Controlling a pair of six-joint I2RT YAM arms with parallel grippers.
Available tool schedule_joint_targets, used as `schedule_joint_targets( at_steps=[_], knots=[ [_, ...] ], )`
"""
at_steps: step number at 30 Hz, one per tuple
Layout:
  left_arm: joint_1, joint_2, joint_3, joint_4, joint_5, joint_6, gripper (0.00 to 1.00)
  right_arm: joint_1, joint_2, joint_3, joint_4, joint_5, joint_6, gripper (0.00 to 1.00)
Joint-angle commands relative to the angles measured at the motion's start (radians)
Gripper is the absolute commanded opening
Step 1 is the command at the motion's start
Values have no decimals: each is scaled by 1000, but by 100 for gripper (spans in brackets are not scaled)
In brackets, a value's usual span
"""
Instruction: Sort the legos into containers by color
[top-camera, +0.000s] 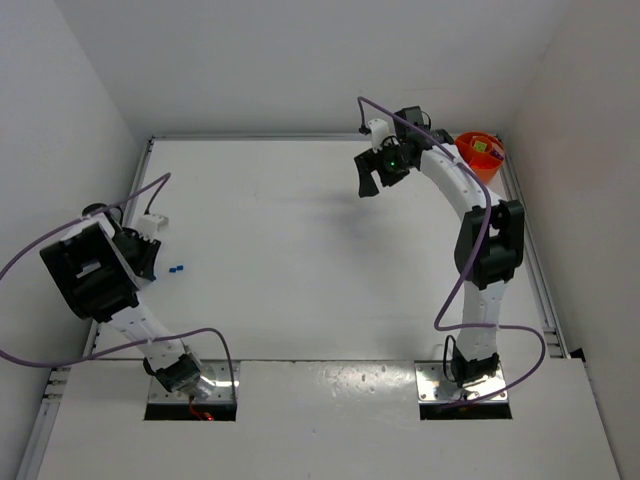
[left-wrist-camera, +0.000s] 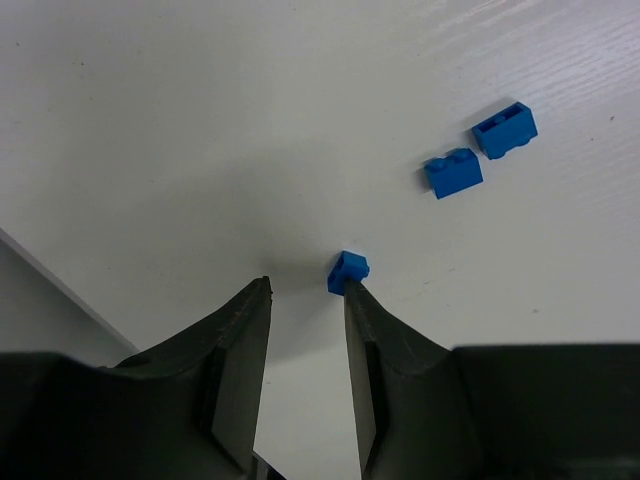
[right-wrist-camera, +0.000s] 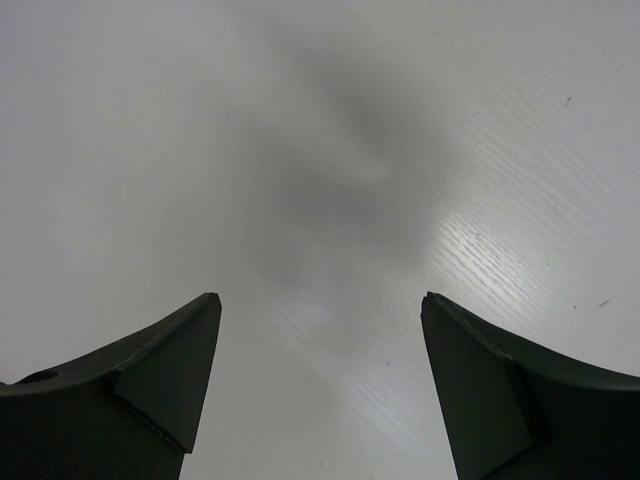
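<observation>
Nearest the bases, the left pincer (left-wrist-camera: 305, 285) hangs low over the left side of the table (top-camera: 300, 260), fingers pointed down, a posture that reads as lining up a pick. Its jaws stand only narrowly parted, a slot suited to a very small brick, and nothing sits between them: released, not grasping. One blue lego (left-wrist-camera: 348, 272) lies right at the tip of the finger on the right of the wrist view, touching it or very nearly, but outside the slot rather than in it — so the pincer looks slightly off to one side of its target. A little beyond, two more blue legos (left-wrist-camera: 453, 172) (left-wrist-camera: 505, 130) lie side by side on the table, apart from the fingers. Farther off, the right pincer (right-wrist-camera: 320, 300) hovers above bare table with jaws spread wide and empty — probably parked clear of the work. In the far right corner sits the orange tub (top-camera: 496, 150), well apart from the blue bricks; the few coloured bits inside are too small to sort out.
</observation>
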Motion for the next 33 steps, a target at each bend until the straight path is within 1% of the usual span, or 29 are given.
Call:
schedule_joint_targets(
  at_steps=[1,4,12,27,29,33],
  knots=[
    [-2,11,31,-20,45,50,41,3,-5,30,16,3,4,81],
    [-15,11,31,-54,68,82,41,3,-5,40,16,3,4,81],
    [-56,2,-4,-63,78,111,41,3,-5,40,16,12,4,81],
    [-74,-7,-56,-72,96,102,41,3,4,30,16,12,4,81],
    [-74,-7,-65,-54,96,93,41,3,4,30,16,12,4,81],
    [-85,2,-65,-44,105,81,36,3,4,30,16,12,4,81]
  ],
)
